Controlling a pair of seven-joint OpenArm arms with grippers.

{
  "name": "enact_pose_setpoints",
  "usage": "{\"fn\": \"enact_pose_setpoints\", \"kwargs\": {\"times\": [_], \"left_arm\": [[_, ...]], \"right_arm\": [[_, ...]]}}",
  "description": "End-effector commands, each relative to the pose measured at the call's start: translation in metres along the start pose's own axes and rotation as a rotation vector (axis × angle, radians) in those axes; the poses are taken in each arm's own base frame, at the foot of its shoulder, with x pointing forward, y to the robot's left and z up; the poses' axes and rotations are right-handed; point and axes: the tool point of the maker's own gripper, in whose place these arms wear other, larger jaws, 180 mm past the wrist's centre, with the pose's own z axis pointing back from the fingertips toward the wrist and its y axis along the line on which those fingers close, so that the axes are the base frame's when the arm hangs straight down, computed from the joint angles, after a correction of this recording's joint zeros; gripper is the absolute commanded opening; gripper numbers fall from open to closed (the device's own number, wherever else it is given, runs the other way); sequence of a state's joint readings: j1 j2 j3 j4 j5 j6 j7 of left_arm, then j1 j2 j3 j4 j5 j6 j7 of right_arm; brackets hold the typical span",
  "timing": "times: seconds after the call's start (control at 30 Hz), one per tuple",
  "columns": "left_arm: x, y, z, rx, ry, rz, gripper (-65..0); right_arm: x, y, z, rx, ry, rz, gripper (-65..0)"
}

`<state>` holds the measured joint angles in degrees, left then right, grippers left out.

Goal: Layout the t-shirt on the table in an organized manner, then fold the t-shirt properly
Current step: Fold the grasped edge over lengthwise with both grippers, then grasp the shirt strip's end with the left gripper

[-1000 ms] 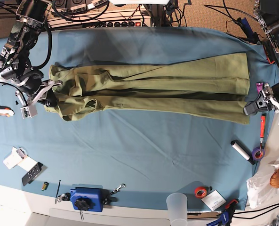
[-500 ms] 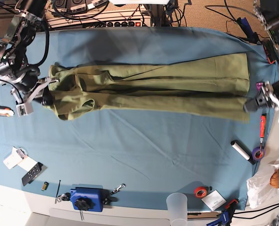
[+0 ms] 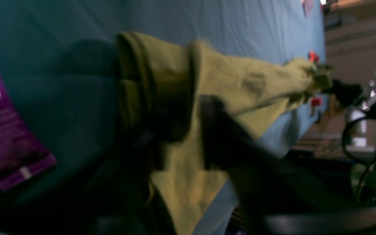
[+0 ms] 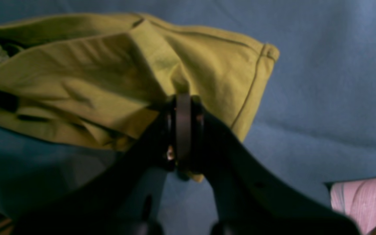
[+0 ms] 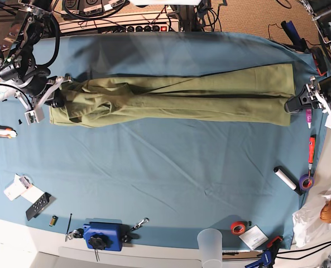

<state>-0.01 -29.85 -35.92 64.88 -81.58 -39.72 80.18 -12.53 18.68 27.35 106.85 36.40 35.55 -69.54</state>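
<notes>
My right arm (image 5: 21,53) is black tube and joints with bright silver metal brackets, and a thick black cable loops beside it. A small white block sits near its wrist. My right gripper (image 4: 183,107) has two matte black, wedge-shaped fingers (image 4: 237,182); a thin grey strip runs between their tips, with a small brass-coloured screw just below it. My left gripper (image 5: 294,104) is black as well, backed by a white and silver bracket. Close up, its fingers (image 3: 227,143) look dark and blurred.
</notes>
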Motion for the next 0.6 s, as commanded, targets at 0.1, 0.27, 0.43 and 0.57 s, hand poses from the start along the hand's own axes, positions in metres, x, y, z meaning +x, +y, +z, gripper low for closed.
{"fn": "enact_pose_setpoints", "kwargs": {"times": [0.1,0.27,0.43,0.57], "left_arm": [[0.018,-0.004,0.008,-0.003,-0.032,-0.040,-34.5],[0.004,0.011,0.008,0.078,0.046,-0.051,-34.5],[-0.009,0.025,0.009,0.157,0.115,-0.049,-34.5],[-0.008,0.025,0.009,0.156,0.107,-0.037,-34.5]], "right_arm": [[0.011,-0.003,0.005,-0.006,-0.029,0.028,-45.6],[0.011,-0.003,0.005,-0.007,-0.031,0.025,-45.6],[0.015,0.001,0.005,0.019,-0.051,0.012,-45.6],[0.015,0.002,0.005,0.023,-0.054,0.011,-45.6]]}}
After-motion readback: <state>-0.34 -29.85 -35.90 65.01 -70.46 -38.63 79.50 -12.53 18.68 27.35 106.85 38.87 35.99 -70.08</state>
